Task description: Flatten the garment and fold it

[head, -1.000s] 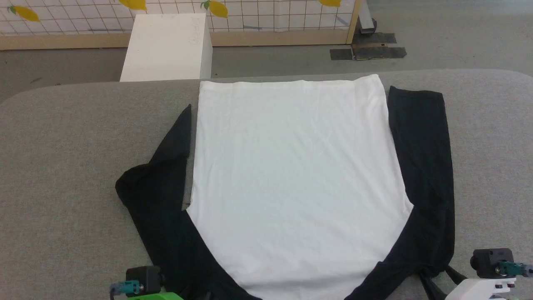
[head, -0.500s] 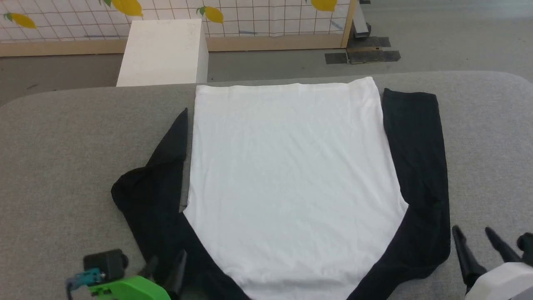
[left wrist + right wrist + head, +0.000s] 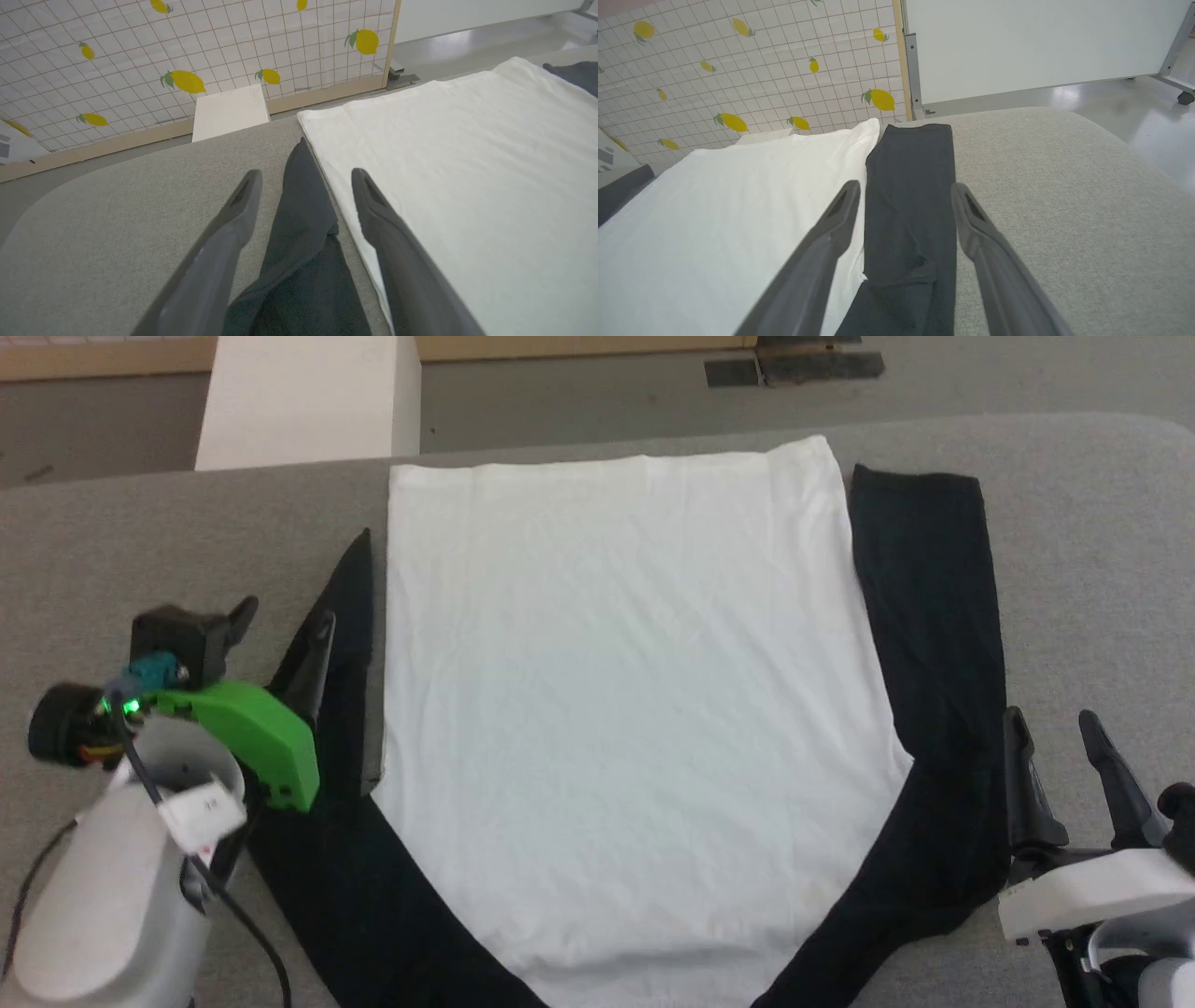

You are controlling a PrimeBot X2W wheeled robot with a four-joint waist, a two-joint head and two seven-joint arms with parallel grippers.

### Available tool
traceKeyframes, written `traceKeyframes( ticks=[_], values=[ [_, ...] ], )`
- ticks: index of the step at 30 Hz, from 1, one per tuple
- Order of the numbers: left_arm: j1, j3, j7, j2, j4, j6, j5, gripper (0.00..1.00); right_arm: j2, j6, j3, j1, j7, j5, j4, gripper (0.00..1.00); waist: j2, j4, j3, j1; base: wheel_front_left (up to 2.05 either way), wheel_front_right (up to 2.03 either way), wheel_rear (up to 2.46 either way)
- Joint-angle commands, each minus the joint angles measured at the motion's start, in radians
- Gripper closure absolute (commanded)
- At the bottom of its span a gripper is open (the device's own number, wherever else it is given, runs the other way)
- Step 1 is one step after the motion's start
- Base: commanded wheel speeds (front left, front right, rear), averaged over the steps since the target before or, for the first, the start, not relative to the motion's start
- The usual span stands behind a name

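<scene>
The left gripper (image 3: pixel 283 614), its two dark fingers spread wide and empty, hangs over one black sleeve (image 3: pixel 353 644). The right gripper (image 3: pixel 1050 719), equally open and empty, sits at the outer edge of the second black sleeve (image 3: pixel 934 597). Both sleeves belong to the single white-bodied soft shirt (image 3: pixel 616 691), which lies flat on the grey fabric-covered table (image 3: pixel 140 541).

Grey table (image 3: pixel 140 541), white box (image 3: pixel 308 397) behind it, lemon-print wall (image 3: pixel 140 46)

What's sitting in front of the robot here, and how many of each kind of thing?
Shirts: 1, the garment, white with black sleeves
Grippers: 2, the left gripper and the right gripper, both open
Boxes: 1, the white box
Tables: 1, the grey table
Total: 5
</scene>
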Motion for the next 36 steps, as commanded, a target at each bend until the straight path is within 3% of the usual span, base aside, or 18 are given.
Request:
traceKeyframes(
  ticks=[1,5,12,22,23,24,27,36],
  values=[
    [-0.065,0.0,0.02,0.013,0.035,-0.017,-0.006,0.0,0.002,-0.002,0.002,-0.025,-0.008,0.006,0.01,0.0,0.0,-0.042,0.075,0.0,0.0,0.0,0.0],
    [-0.213,0.012,0.097,0.029,0.133,-0.04,-0.04,0.0,0.003,-0.002,0.021,-0.07,-0.021,0.015,0.03,0.0,0.0,-0.077,0.137,0.0,0.0,0.0,0.0],
    [-0.34,0.026,0.268,0.053,0.251,-0.029,-0.081,0.0,0.004,-0.002,0.046,-0.124,-0.048,0.031,0.061,0.0,0.0,-0.128,0.202,0.0,0.0,0.0,0.0],
    [-0.315,0.025,0.557,0.072,0.333,0.118,-0.091,0.0,0.005,-0.002,0.065,-0.152,-0.063,0.034,0.1,0.0,0.0,-0.148,0.21,0.0,0.0,0.0,0.0],
    [-0.304,0.022,0.582,0.075,0.33,0.127,-0.09,0.63,0.005,-0.002,0.068,-0.153,-0.062,0.034,0.101,0.0,0.0,-0.147,0.206,0.0,0.0,0.0,0.0],
    [-0.296,0.022,0.593,0.074,0.323,0.131,-0.095,1.0,0.005,-0.002,0.07,-0.153,-0.061,0.035,0.102,0.0,0.0,-0.145,0.201,0.0,0.0,0.0,0.0],
    [-0.27,0.039,0.555,0.076,0.278,0.146,-0.1,1.0,0.005,-0.002,0.072,-0.148,-0.059,0.039,0.104,0.0,0.0,-0.136,0.178,0.0,0.0,0.0,0.0],
    [-0.14,0.155,0.262,0.12,0.156,0.168,-0.108,1.0,0.005,-0.002,0.047,-0.099,-0.035,0.029,0.091,0.0,0.0,-0.073,0.05,0.0,0.0,0.0,0.0]
  ],
)
